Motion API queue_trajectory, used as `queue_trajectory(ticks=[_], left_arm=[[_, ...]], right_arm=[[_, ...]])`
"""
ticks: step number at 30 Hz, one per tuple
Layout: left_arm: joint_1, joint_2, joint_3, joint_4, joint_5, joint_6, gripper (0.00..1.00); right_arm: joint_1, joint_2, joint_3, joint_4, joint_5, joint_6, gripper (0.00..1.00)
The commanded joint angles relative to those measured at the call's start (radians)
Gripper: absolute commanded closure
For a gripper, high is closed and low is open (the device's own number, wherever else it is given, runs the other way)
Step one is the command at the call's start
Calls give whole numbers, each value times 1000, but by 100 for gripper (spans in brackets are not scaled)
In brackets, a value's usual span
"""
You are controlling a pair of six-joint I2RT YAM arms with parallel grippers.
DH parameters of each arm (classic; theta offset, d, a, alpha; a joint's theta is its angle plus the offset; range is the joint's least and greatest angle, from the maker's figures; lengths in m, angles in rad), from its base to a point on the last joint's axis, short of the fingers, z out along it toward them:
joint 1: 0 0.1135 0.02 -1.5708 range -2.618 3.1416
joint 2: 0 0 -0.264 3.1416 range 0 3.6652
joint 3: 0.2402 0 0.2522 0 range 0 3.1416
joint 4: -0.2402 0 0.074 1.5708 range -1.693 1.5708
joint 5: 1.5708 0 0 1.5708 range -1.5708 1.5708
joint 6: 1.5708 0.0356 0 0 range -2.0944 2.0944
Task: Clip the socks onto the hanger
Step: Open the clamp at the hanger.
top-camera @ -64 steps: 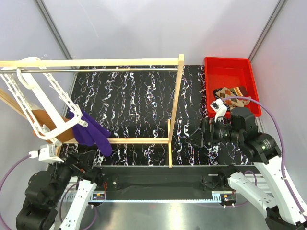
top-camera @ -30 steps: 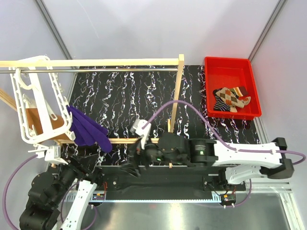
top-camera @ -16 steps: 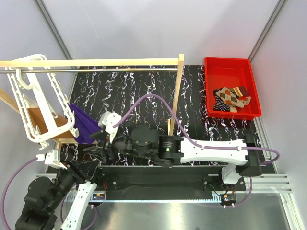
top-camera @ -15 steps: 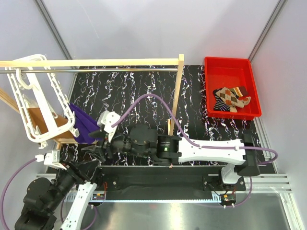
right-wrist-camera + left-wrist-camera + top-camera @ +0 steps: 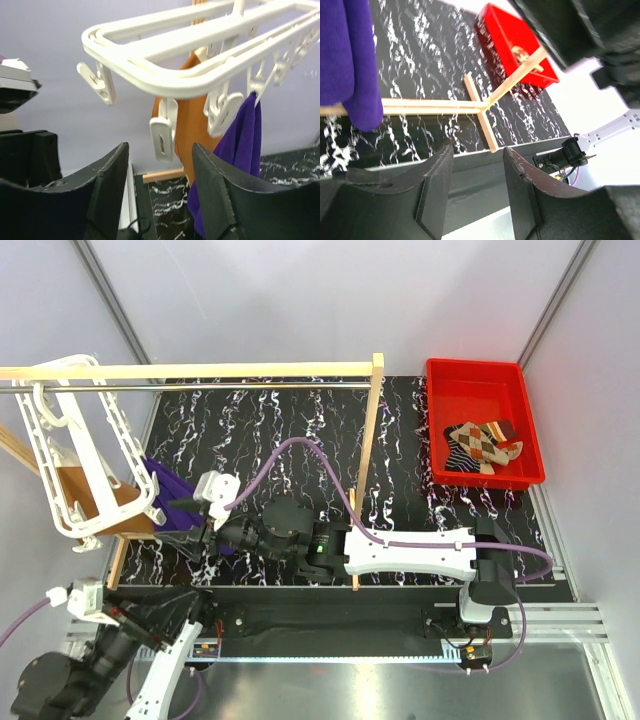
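Note:
The white hanger (image 5: pixel 80 455) hangs from the metal rod at the far left. A purple sock (image 5: pixel 165 502) and an orange-brown sock (image 5: pixel 92 495) are clipped to it. My right gripper (image 5: pixel 188 525) reaches across the table to just beside the purple sock. In the right wrist view it (image 5: pixel 160 185) is open and empty, with a free white clip (image 5: pixel 162 137) just above the gap, the orange sock (image 5: pixel 192 135) behind it and the purple sock (image 5: pixel 240 145) to the right. My left gripper (image 5: pixel 477 190) is open and empty, raised at the near-left corner (image 5: pixel 140 602). More socks (image 5: pixel 480 445) lie in the red bin.
A red bin (image 5: pixel 478 370) sits at the back right. A wooden-post frame (image 5: pixel 365 455) with a metal rod (image 5: pixel 250 387) spans the black marbled mat, its base rail (image 5: pixel 430 106) running along the mat. The right arm's purple cable (image 5: pixel 300 445) arcs over the middle.
My right arm has stretched further left until its fingers flank the hanger's clips beside the purple sock. My left arm has pulled back toward the near-left corner.

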Motion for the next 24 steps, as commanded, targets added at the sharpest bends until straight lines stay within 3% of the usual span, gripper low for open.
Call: queue_trajectory(ticks=[1, 14, 24], left_arm=[[-2, -90, 62, 26, 49, 72, 51], [-1, -37, 187, 29, 37, 93, 54], [-1, -12, 264, 69, 18, 87, 58]], right_arm=[[-8, 1, 4, 146, -29, -40, 42], [-13, 66, 17, 198, -41, -43, 44], [-21, 84, 19, 241, -40, -32, 58]])
